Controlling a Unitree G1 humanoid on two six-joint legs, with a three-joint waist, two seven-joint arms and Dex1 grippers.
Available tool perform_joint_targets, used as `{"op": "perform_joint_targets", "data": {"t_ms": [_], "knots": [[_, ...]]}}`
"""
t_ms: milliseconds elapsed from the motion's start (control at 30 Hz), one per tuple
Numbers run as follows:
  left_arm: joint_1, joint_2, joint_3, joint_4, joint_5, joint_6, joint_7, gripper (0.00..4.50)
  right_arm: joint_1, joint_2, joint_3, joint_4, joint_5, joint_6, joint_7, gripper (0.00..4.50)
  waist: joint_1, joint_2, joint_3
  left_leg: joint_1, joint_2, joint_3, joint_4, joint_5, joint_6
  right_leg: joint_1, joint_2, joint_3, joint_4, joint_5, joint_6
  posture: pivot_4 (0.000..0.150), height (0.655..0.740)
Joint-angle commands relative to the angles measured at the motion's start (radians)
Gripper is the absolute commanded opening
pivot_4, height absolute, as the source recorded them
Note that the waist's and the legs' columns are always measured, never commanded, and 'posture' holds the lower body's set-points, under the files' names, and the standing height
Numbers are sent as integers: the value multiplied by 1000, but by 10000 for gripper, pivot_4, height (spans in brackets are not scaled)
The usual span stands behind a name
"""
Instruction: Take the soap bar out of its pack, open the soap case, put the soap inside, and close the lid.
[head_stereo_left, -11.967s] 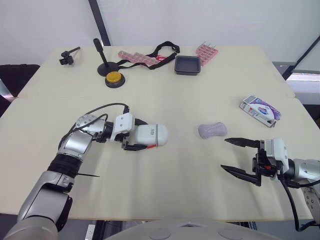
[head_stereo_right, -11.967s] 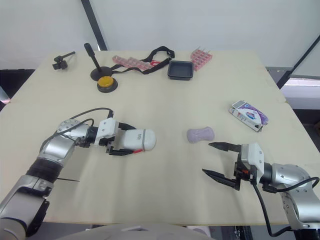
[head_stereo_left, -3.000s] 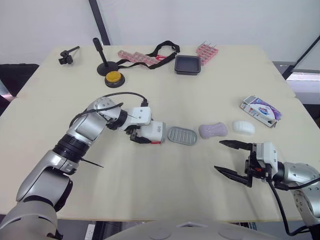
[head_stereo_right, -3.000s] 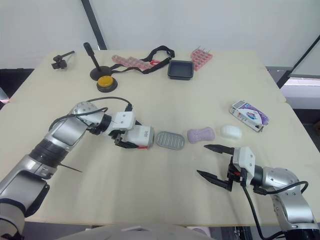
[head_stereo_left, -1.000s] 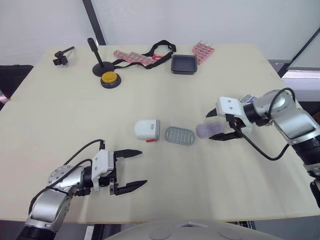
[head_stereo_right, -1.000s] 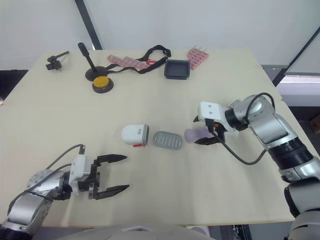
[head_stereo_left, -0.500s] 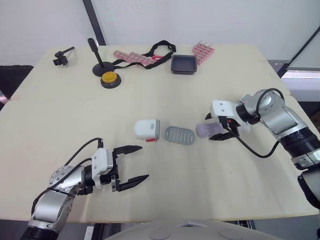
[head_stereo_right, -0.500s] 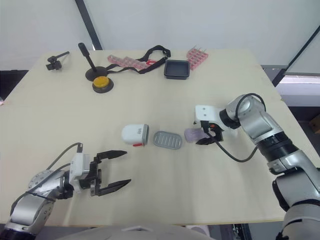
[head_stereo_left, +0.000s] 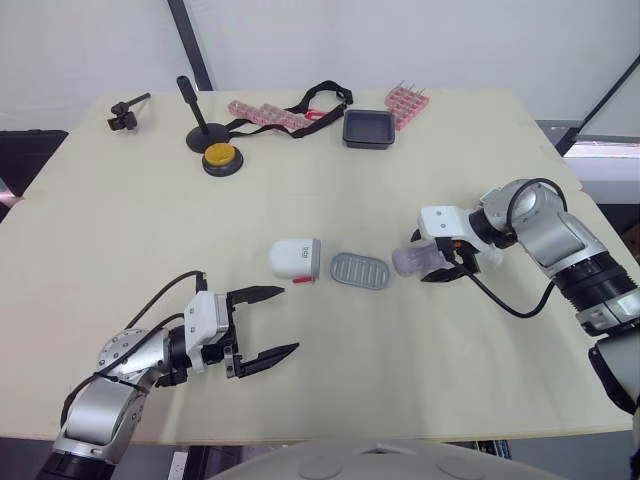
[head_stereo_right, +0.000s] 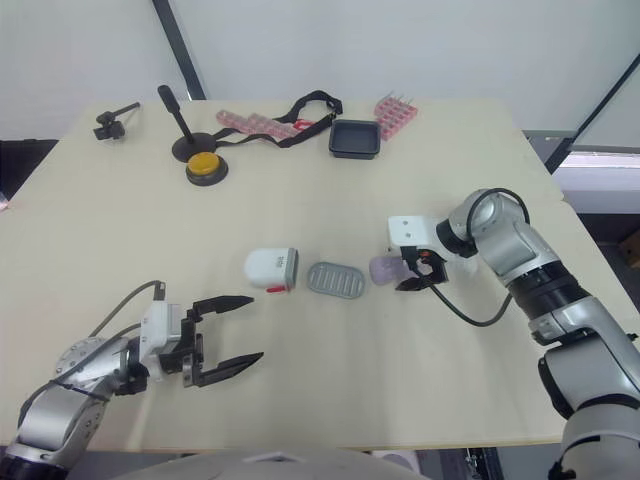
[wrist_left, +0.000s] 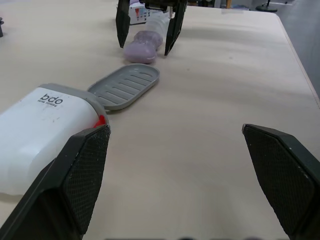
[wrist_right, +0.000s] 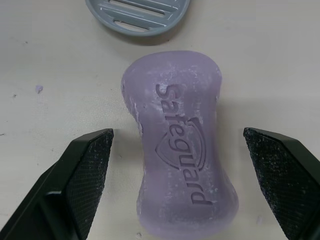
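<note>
The purple soap bar (head_stereo_left: 408, 261) lies bare on the table right of centre, its stamped face up (wrist_right: 177, 165). My right gripper (head_stereo_left: 417, 258) is open and low over it, one finger on each side and neither touching. A grey ribbed tray (head_stereo_left: 360, 270) lies just left of the soap. Left of that, the white case body (head_stereo_left: 295, 259) rests on its side with a red part at its lower edge. Behind the soap are a white rounded piece (wrist_left: 159, 20) and the soap pack (wrist_left: 136, 11). My left gripper (head_stereo_left: 290, 320) is open and empty near the front left.
Along the far edge are a yellow button (head_stereo_left: 222, 156), a black stand (head_stereo_left: 196, 135), a small black clamp (head_stereo_left: 120, 113), pink racks (head_stereo_left: 270, 112), a black strap (head_stereo_left: 320, 98), a black tray (head_stereo_left: 368, 128) and another pink rack (head_stereo_left: 408, 100).
Over about twelve seconds my left gripper let go of the white case and drew back to the front left. My right gripper came in from the front right and closed in on the soap.
</note>
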Motion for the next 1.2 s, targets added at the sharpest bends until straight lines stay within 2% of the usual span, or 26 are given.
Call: {"op": "perform_joint_targets", "data": {"t_ms": [33,133,233,500,700,900,1200], "knots": [[-15,13,2,-65,-14,33,25,45000,-20,10,-12,-8,-5,-14,9,36753,0,0,0,0,0,0,0,0,0,0,0,0,0,0,0,1500,7291],[-18,14,1,-78,-14,50,34,45000,-13,15,-13,-4,-11,-18,8,25347,1,0,0,0,0,0,1,0,0,0,0,0,0,0,0,1500,7291],[-15,14,2,-81,-14,58,36,45000,-6,14,-16,-6,-14,-20,10,17374,1,0,0,0,0,0,1,0,0,0,0,0,0,0,0,1500,7291],[-20,11,2,-100,-14,94,70,45000,-16,16,-41,-82,18,61,22,17377,1,0,0,0,0,0,1,0,0,-1,0,0,1,0,0,1500,7291],[-43,18,30,-95,-24,129,98,45000,-85,138,-65,-335,78,499,-81,17377,-7,0,0,0,1,0,1,0,0,-1,3,2,3,0,0,1500,7291],[-47,13,33,-104,-25,139,116,45000,-36,237,18,-587,85,855,-249,17377,16,0,0,2,1,-1,1,4,-8,-2,6,1,2,1,1,1500,7291],[-54,14,32,-100,-24,141,118,45000,-32,214,96,-645,135,983,-354,17377,16,0,0,5,0,-1,-2,6,-14,-1,5,2,2,3,5,1500,7291]]}}
